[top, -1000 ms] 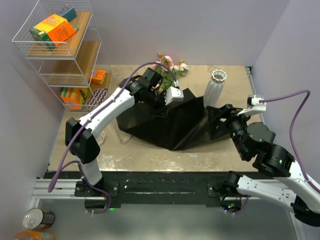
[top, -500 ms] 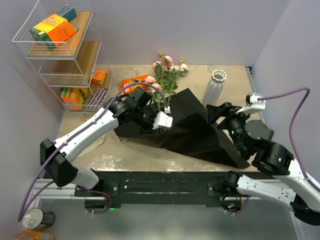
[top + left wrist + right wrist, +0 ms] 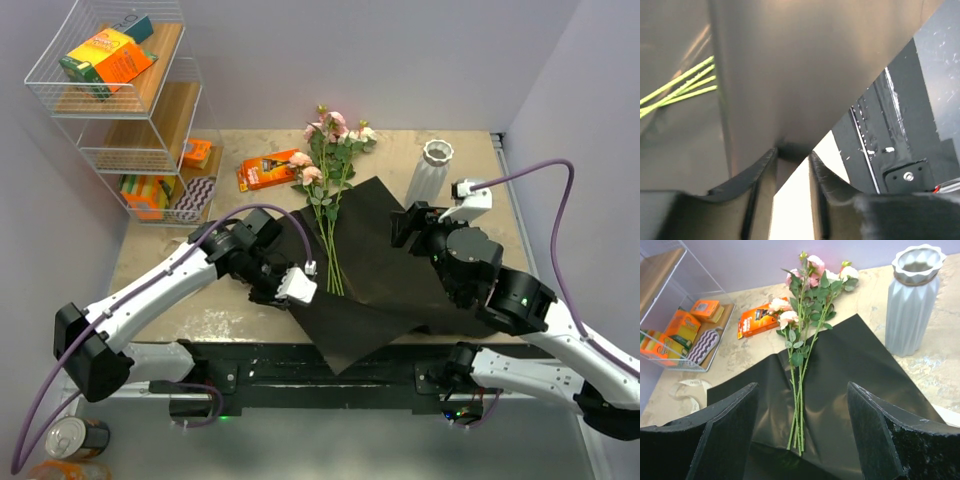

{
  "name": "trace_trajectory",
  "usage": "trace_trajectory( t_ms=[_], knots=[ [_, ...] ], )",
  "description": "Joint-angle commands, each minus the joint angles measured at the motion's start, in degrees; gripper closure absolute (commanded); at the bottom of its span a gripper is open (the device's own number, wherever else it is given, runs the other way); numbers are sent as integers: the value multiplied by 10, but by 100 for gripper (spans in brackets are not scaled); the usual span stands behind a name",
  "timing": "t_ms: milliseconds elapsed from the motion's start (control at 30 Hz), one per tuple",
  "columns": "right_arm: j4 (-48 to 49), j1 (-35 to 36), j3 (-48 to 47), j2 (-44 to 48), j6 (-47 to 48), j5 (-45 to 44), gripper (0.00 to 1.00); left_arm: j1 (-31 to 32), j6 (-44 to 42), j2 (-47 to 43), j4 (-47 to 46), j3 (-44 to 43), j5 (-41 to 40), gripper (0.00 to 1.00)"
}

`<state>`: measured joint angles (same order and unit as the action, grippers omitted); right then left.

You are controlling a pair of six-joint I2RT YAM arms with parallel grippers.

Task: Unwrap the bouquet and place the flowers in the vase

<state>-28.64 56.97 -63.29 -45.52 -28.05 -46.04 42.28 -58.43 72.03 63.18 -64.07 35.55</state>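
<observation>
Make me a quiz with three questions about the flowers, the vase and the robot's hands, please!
1. What colour is the vase?
A) white
B) red
C) green

2. Where are the flowers?
A) in the vase
B) lying on the black paper
C) on the floor

3. What is the left hand doing?
A) hanging open
B) pinching the black paper's edge
C) holding a flower

Answers:
1 A, its ribbed body is white.
2 B, the stems lie flat across the sheet.
3 A, the left wrist view shows a gap between its fingers.
</observation>
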Motion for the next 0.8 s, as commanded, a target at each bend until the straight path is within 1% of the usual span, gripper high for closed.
trace_trajectory(
  t_ms=[0, 33, 100, 133, 167, 200, 233, 300, 333, 467, 500, 533, 600, 633, 700, 733, 767],
  knots=[
    [15, 2, 5, -15, -18, 14, 26, 1, -26, -25, 24, -21, 0, 56],
    [12, 1, 4, -19, -20, 14, 26, 1, -20, -28, 27, -38, 5, 42],
    [-8, 1, 1, -26, -30, 15, 26, 1, -12, -27, 52, -66, 22, 38],
    [-13, 1, 1, -27, -34, 13, 26, 1, -7, -23, 62, -102, 30, 26],
    [-20, 1, 7, -28, -40, 12, 26, 1, -7, -22, 74, -122, 36, 24],
    [-25, 1, 11, -25, -44, 11, 25, 1, -7, -22, 95, -140, 45, 17],
    [-30, 1, 16, -24, -48, 14, 25, 1, -11, -18, 103, -174, 48, 16],
    [-36, 1, 23, -22, -53, 15, 25, 1, -12, -15, 122, -203, 58, 15],
    [-40, 1, 25, -21, -54, 17, 25, 1, 1, -15, 122, -219, 57, 15],
    [-53, 1, 23, -24, -53, 20, 24, 1, 13, -16, 116, -227, 48, 14],
    [-55, 1, 22, -26, -53, 19, 24, 1, 39, -17, 64, -218, 28, 14],
    [-55, 1, 21, -30, -52, 17, 24, -1, 115, -14, 30, -216, 13, 13],
    [-58, 1, 12, -53, -50, 14, 25, -16, 165, -4, -49, -204, -17, 10],
    [-59, 1, -1, -65, -47, 12, 25, -52, 206, 11, -72, -196, -16, 7],
    [-57, -3, -17, -117, -42, 21, 25, -83, 255, 38, -116, -191, -35, 4],
    [-55, -6, -35, -136, -37, 26, 25, -106, 288, 76, -119, -199, -43, 4],
    [-44, -19, -43, -175, -33, 36, 26, -117, 300, 95, -119, -207, -55, 4]
  ],
)
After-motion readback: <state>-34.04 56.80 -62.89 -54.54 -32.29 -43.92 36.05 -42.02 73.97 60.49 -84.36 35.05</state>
